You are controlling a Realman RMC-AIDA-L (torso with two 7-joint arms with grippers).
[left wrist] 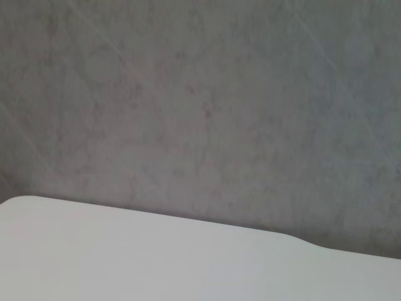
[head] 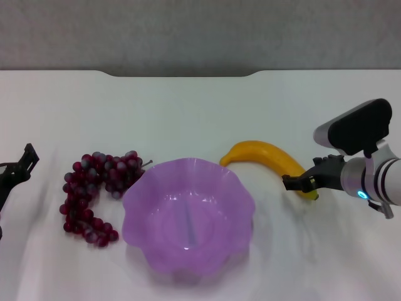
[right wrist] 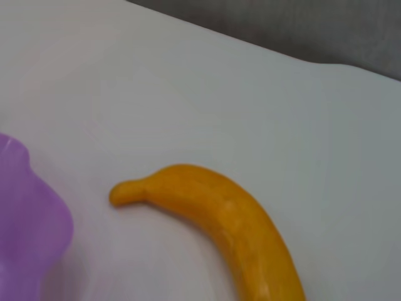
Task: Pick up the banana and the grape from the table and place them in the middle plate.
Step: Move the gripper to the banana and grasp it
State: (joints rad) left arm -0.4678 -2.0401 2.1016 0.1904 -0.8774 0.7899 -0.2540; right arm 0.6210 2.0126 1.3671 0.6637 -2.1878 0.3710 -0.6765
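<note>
White table [head: 188, 113] filled the head view: 1 banana [head: 266, 157] lay just right of the purple plate [head: 188, 216], long axis running from plate toward the right gripper [head: 302, 182], whose fingers sat at its far end; whether closed on it, I couldn't tell. 1 grape bunch [head: 94, 188] lay left, nearer the parked left gripper [head: 15, 172].

Left wrist: bare tabletop, wall.

Right wrist: 1 banana [right wrist: 219, 226], stem toward plate [right wrist: 28, 213].
</note>
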